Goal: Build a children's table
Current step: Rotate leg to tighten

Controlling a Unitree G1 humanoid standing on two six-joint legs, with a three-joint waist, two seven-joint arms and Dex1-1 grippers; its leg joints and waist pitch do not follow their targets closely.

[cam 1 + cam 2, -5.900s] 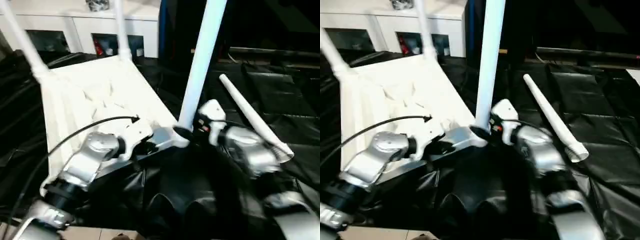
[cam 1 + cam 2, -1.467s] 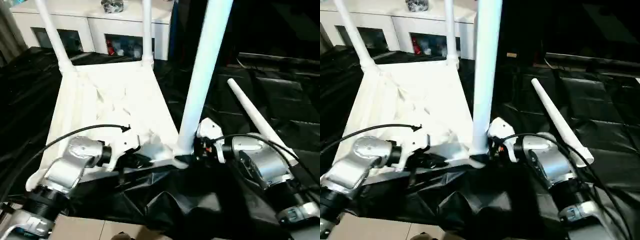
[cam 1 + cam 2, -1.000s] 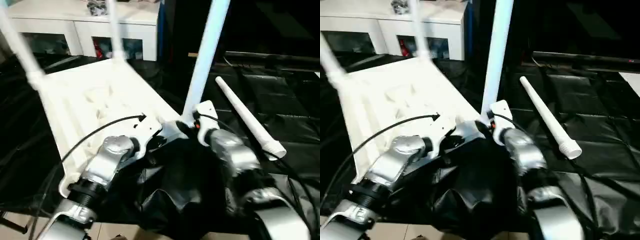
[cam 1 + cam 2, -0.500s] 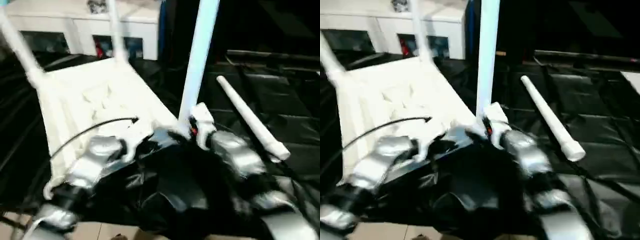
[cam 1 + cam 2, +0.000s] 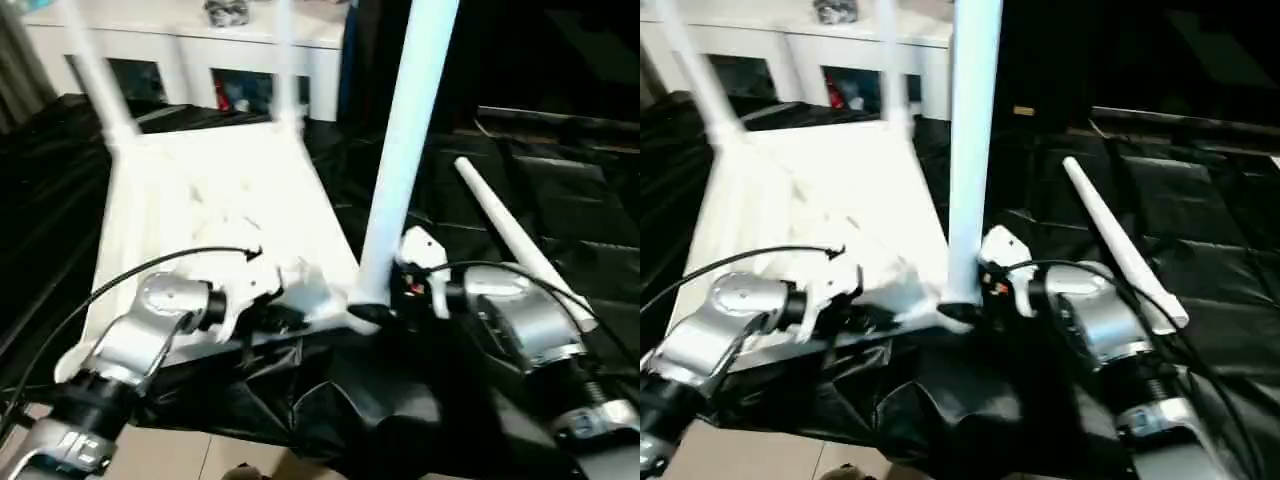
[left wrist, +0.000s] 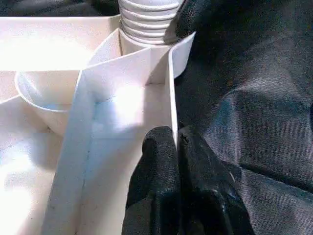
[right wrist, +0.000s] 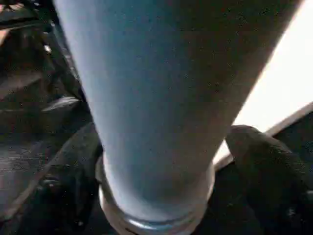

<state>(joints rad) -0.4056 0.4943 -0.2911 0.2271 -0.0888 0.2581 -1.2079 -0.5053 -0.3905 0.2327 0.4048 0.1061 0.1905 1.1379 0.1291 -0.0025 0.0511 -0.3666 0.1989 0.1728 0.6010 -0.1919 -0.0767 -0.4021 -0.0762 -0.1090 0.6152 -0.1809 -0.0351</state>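
Note:
The children's table top (image 5: 210,200) lies upside down on a black sheet. Two legs (image 5: 95,75) (image 5: 283,60) stand in its far corners. A third leg (image 5: 400,150) stands upright in the near right corner. A fourth leg (image 5: 515,240) lies loose on the sheet to the right. My left gripper (image 6: 176,142) is shut on the top's thin near rim, close to that corner's ribbed collar (image 6: 146,22). My right gripper (image 7: 161,156) is open, with one black finger (image 7: 259,161) on each side of the upright leg's base and a bright gap beside one of them.
A white cabinet with glass doors (image 5: 180,50) stands behind the table top. The crumpled black sheet (image 5: 560,170) spreads to the right and bunches under my forearms. Light floor (image 5: 170,460) shows at the near edge. A black cable (image 5: 150,275) arcs over my left wrist.
The view has shifted slightly. Both grippers stay at the near right corner, the left on the rim and the right at the upright leg's base.

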